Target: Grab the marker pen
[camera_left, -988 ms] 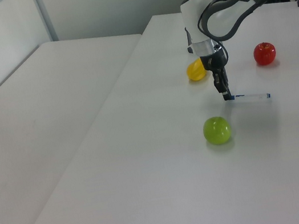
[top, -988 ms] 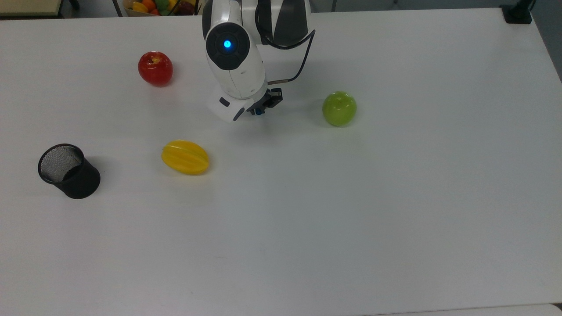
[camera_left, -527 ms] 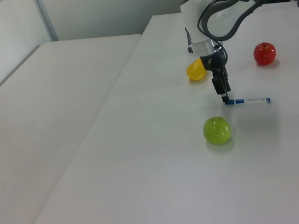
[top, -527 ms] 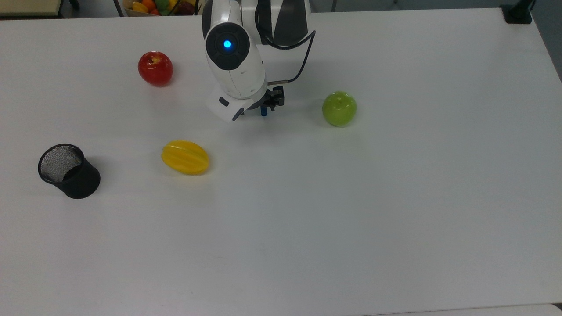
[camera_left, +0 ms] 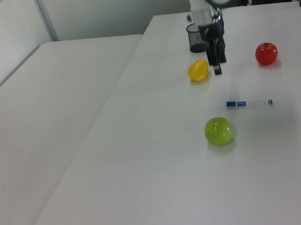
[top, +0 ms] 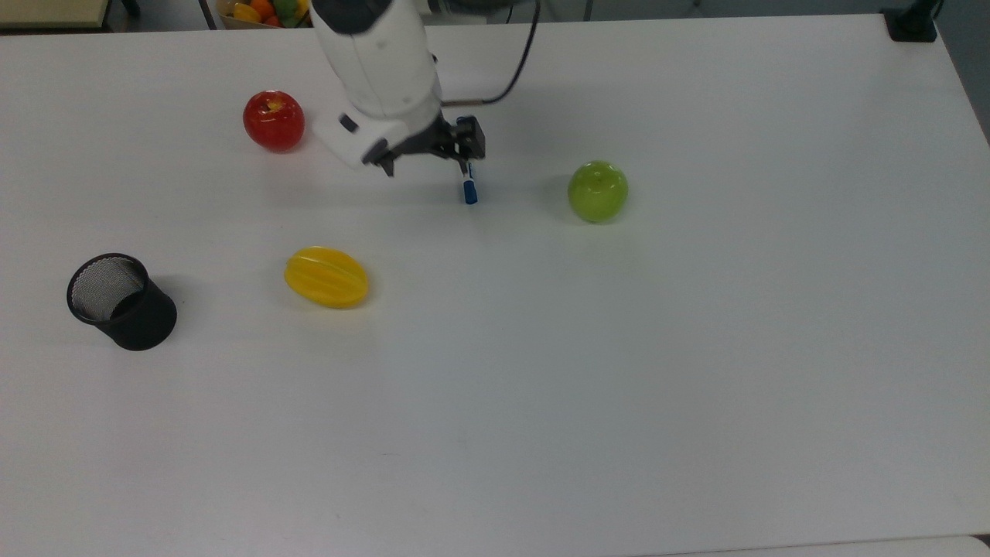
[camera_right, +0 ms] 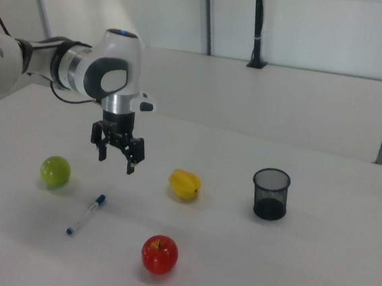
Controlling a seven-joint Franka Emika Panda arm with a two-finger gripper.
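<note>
The marker pen [camera_right: 85,215] is seen lying flat on the table [camera_right: 288,260] between the green apple [camera_right: 55,170] and the red apple [camera_right: 160,254]. The gripper [camera_right: 117,155] is held above it, spread and empty. The pen is judged light, stiff and prone to rolling (a smooth round barrel), so it is best pinched across mid-barrel.

Smooth matt white table [top: 619,387], black wire-mesh cup [top: 120,300], glossy red apple [camera_right: 160,253], shiny green apple [top: 597,190], glossy ribbed yellow fruit [top: 326,276], glossy white arm casing [top: 379,54]
</note>
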